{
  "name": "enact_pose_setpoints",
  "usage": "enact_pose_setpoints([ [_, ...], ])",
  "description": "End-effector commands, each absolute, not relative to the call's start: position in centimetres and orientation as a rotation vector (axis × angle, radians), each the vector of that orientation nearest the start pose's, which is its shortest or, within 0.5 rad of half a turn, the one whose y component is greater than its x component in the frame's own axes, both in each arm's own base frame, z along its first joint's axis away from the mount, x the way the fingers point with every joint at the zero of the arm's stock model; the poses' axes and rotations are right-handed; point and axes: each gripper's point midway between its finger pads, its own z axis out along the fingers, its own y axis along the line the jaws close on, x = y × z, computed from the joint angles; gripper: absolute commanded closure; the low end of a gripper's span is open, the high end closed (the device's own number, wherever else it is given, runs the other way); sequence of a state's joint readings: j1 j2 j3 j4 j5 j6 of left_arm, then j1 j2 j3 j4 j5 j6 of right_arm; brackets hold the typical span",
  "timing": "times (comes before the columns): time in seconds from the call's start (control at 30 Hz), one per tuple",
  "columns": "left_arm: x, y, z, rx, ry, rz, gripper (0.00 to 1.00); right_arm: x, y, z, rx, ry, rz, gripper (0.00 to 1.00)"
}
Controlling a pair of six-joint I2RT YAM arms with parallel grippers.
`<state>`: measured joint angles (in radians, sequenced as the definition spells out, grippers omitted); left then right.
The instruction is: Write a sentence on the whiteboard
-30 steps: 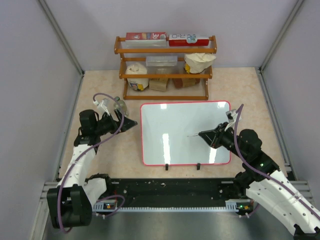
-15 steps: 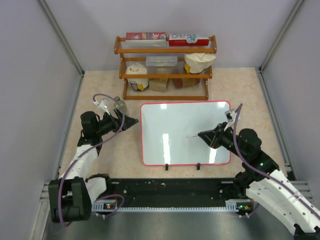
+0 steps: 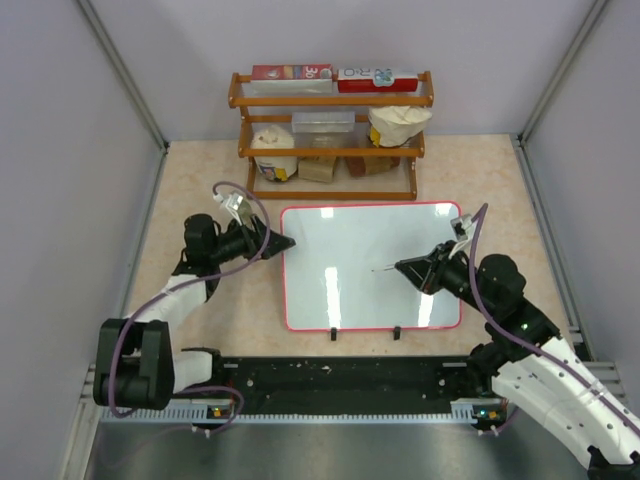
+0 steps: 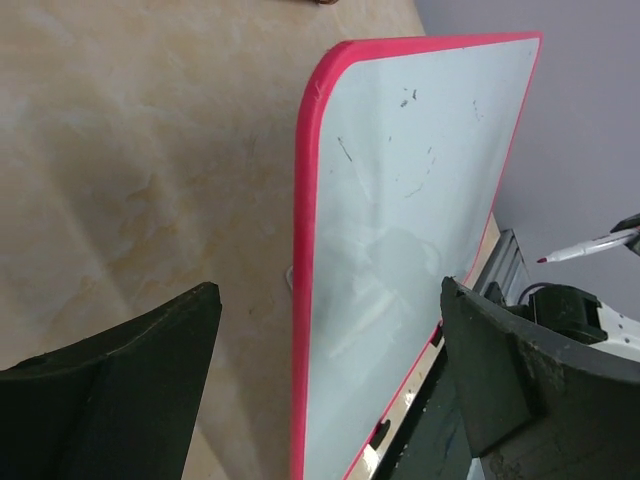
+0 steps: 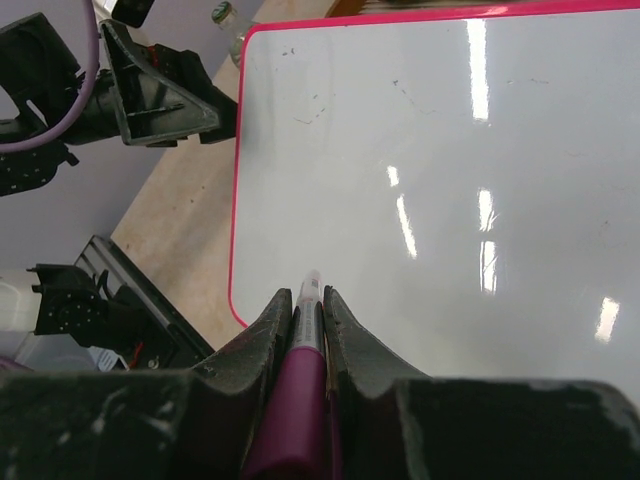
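- L gripper [image 3: 278, 243] was held well above the table [image 3: 215, 180], just beside the whiteboard's [image 3: 345, 235] far-left corner. Its jaws were spread wide w/ nothing in them, and the red-pink frame edge showed ahead between them in the wrist view. Prob. placed there to pin the board vs. sliding during writing.
- Whiteboard stood tilted mid-table, clip feet [image 3: 333, 333] toward the arm bases. Surface was blank bar faint grey smudges, so the sentence wasn't started yet.
- Marker [image 5: 292, 410], magenta barrel, pointed left over the board's right-centre. Tip contact w/ the surface: couldn't tell.
- R gripper [image 3: 405, 267] had its jaws clamped on the marker barrel, pen lying along the fingers so the tip led. Prob. a grip for firm stroke control.
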<state>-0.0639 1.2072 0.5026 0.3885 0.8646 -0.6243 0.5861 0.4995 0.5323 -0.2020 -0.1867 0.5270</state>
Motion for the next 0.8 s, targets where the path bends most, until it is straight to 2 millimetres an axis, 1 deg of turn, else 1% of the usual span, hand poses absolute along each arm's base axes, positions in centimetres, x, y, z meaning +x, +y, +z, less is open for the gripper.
enact_pose_setpoints([
  [0.0,31.4,-16.4,17.4,0.158,1.898,-1.175,0.07,19.3,19.3,26.4,-0.207,1.731,1.001,1.0],
  [0.03,31.5,-16.6,17.7,0.18,1.875,-1.185,0.08,19.3,19.4,26.4,-0.21,1.732,1.001,1.0],
  [0.1,31.5,-17.0,17.2,0.196,1.87,-1.21,0.11,19.4,19.4,26.3,-0.21,1.734,0.995,1.0],
  [0.2,31.8,-17.7,16.9,0.247,1.854,-1.196,0.13,19.6,19.5,26.3,-0.211,1.741,0.993,1.0],
  [0.23,31.8,-17.9,16.8,0.261,1.852,-1.204,0.18,19.6,19.5,26.3,-0.213,1.741,0.995,1.0],
  [0.33,31.2,-18.8,16.9,0.304,1.831,-1.262,0.24,19.8,19.7,26.4,-0.22,1.744,0.991,1.0],
  [0.37,31.2,-18.9,17.0,0.315,1.818,-1.27,0.31,19.8,19.7,26.4,-0.224,1.745,0.989,1.0],
  [0.47,30.8,-19.1,16.6,0.327,1.822,-1.29,0.41,20.0,19.8,26.8,-0.226,1.738,0.991,1.0],
  [0.5,30.7,-19.1,16.3,0.323,1.827,-1.295,0.44,20.1,19.9,26.7,-0.224,1.744,0.987,1.0],
  [0.57,30.4,-19.1,16.0,0.329,1.835,-1.305,0.49,20.3,19.9,26.8,-0.225,1.745,0.981,1.0],
  [0.6,30.3,-19.1,15.9,0.329,1.835,-1.307,0.56,20.4,20.0,26.6,-0.225,1.753,0.981,1.0],
  [0.67,29.9,-19.1,15.4,0.33,1.848,-1.316,0.63,20.6,20.2,26.9,-0.23,1.743,0.984,1.0],
  [0.7,29.8,-19.1,15.3,0.333,1.847,-1.313,0.7,20.7,20.3,26.9,-0.233,1.743,0.986,1.0],
  [0.77,29.6,-19.1,14.9,0.328,1.862,-1.31,0.79,21.1,20.9,27.2,-0.24,1.741,0.999,1.0],
])
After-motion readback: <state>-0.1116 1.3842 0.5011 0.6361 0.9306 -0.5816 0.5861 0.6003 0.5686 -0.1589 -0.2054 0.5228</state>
